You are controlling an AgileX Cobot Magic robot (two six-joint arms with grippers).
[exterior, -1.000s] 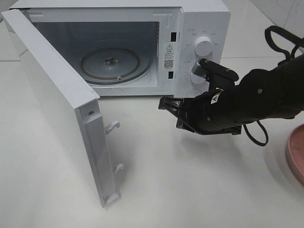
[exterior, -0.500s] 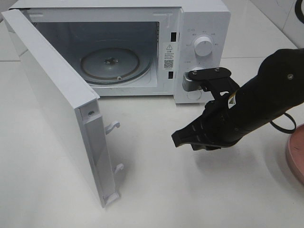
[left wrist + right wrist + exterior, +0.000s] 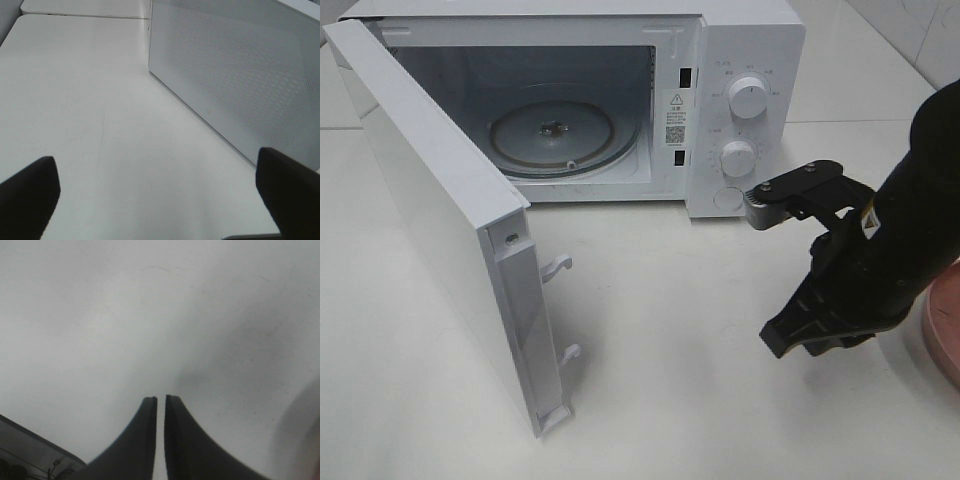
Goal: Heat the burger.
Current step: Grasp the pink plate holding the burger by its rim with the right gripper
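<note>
I cannot tell where the burger is, for no picture shows it. Only a bit of the pink plate (image 3: 945,335) shows. It is cut off at the edge, and nothing sits on that bit. The microwave (image 3: 750,50) is open, with its door (image 3: 430,200) swung wide. The glass tray (image 3: 552,135) inside is bare.

The right gripper (image 3: 778,338) hangs low over the table (image 3: 660,400), between the microwave and the plate. Its fingers (image 3: 145,440) are nearly pressed together, with just a thin slit. They hold nothing. The left gripper (image 3: 155,165) is spread wide and empty, near the door's meshed side.

What could go wrong? The right fingers are too close together to fit around a burger. If they reach it like this, they may push it away or squash the bun. The left gripper could bump the door. The right arm hides some of the table and part of the plate.
</note>
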